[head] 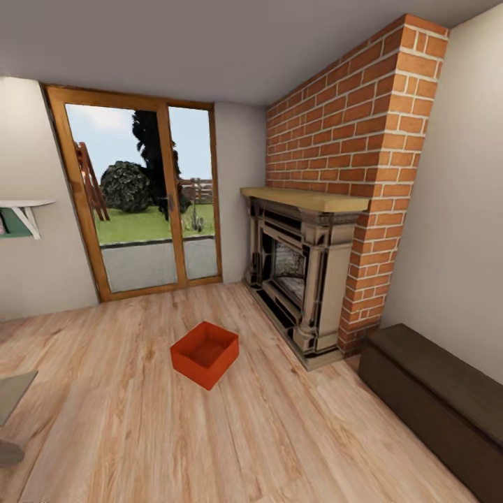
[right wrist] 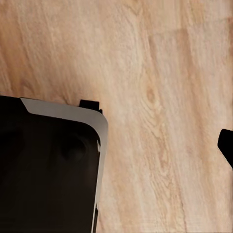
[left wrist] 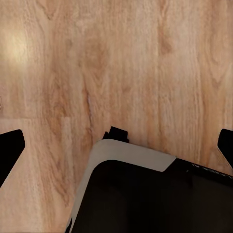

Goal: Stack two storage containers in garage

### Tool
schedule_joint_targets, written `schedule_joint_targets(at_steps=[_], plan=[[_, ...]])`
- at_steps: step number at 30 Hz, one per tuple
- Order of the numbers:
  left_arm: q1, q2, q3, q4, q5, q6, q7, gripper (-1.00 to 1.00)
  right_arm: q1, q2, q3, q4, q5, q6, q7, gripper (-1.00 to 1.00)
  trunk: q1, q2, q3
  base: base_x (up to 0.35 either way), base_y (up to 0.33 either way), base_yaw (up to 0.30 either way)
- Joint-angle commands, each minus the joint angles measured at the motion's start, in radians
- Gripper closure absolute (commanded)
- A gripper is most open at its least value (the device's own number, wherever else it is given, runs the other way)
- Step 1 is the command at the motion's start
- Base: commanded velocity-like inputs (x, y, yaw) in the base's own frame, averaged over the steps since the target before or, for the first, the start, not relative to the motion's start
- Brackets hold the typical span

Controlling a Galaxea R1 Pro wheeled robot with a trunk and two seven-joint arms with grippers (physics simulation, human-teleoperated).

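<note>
Container (head: 205, 353) sits corner-on upon planks (head: 140, 433), opening up; left hand (left wrist: 116, 145) wide, right unclear.

A light wood plank floor (head: 140, 419) is shown. One open orange-red storage container (head: 205, 353) is seated directly on it, near the fireplace (head: 300, 279). A long dark low cabinet (head: 440, 405) is positioned alongside the wall.

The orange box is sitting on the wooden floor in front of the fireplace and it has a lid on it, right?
Not quite. The orange box does sit on the wooden floor in front of the fireplace, but it has no lid: the head view looks straight down into its open, empty inside.
</note>
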Motion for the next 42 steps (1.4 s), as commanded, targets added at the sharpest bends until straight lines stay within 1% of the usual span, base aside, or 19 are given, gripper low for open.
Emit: schedule_joint_targets(at_steps=[1,4,8,13,34,42], plan=[[-0.001,0.0,0.005,0.001,0.001,-0.003,0.001,-1.0,-0.001,0.0,0.008,0.002,-0.005,-0.003,-0.001,-1.0,0.001,-0.001,-0.001,0.321,0.0,0.275],[-0.001,0.0,0.005,0.001,0.001,-0.003,0.001,-1.0,-0.001,0.002,0.008,0.002,-0.005,-0.002,-0.002,-1.0,0.001,-0.001,-0.001,0.321,0.0,0.275],[-0.001,0.0,0.005,0.001,0.001,-0.003,0.001,-1.0,-0.001,0.021,0.008,0.002,-0.006,-0.001,-0.002,-1.0,0.001,-0.001,-0.001,0.321,0.0,0.275],[-0.001,0.0,0.005,0.001,0.001,-0.003,0.001,-1.0,-0.001,0.03,0.005,0.002,-0.009,0.0,-0.002,-1.0,0.001,-0.001,-0.001,0.321,0.0,0.275],[-0.001,0.0,0.005,0.001,0.001,-0.003,0.001,-1.0,-0.001,0.03,-0.005,0.002,-0.016,0.0,-0.001,-1.0,0.001,-0.001,-0.001,0.321,0.0,0.275],[-0.001,0.0,0.005,0.001,0.001,-0.003,0.001,-1.0,-0.001,0.03,-0.007,0.002,-0.017,0.0,0.001,-1.0,0.001,-0.001,-0.001,0.321,0.0,0.086]])
